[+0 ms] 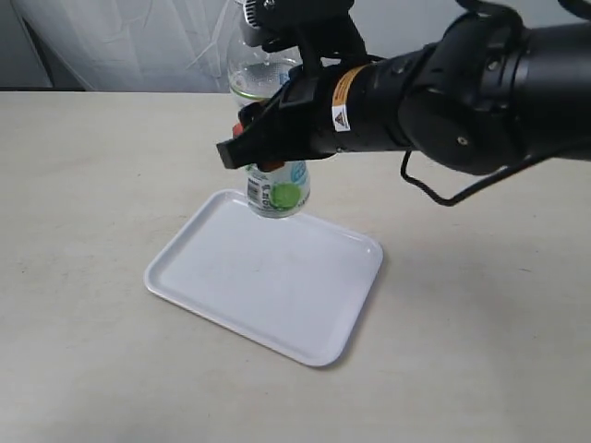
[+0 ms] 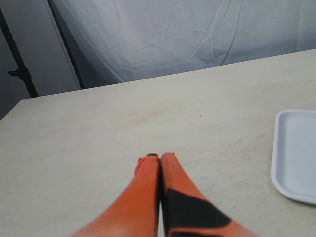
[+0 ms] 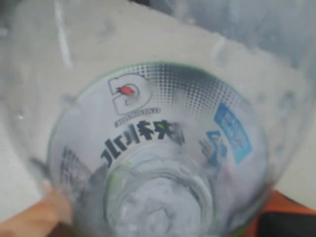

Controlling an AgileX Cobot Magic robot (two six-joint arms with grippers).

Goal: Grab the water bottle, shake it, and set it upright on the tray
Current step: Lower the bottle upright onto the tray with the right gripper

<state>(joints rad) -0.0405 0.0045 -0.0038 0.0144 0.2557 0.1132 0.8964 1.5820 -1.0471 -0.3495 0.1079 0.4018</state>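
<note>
The water bottle [image 1: 276, 192] hangs roughly upright over the far corner of the white tray [image 1: 277, 295]. Its white-and-green label with a lime picture shows below the fingers, and its clear body rises behind the arm. I cannot tell whether its lower end touches the tray. My right gripper [image 1: 263, 152] is shut on the bottle's middle. In the right wrist view the bottle [image 3: 158, 148] fills the picture, with orange fingers [image 3: 34, 217] at its sides. My left gripper [image 2: 160, 156] is shut on nothing, well above the bare table, with the tray's rim [image 2: 279, 148] off to one side.
The beige table [image 1: 92, 185] carries the tray near its middle. A white curtain [image 1: 138, 46] hangs behind the far edge. The bulky black right arm [image 1: 462, 92] reaches in from the right, above the table. A dark stand [image 2: 19, 74] shows beyond the table in the left wrist view.
</note>
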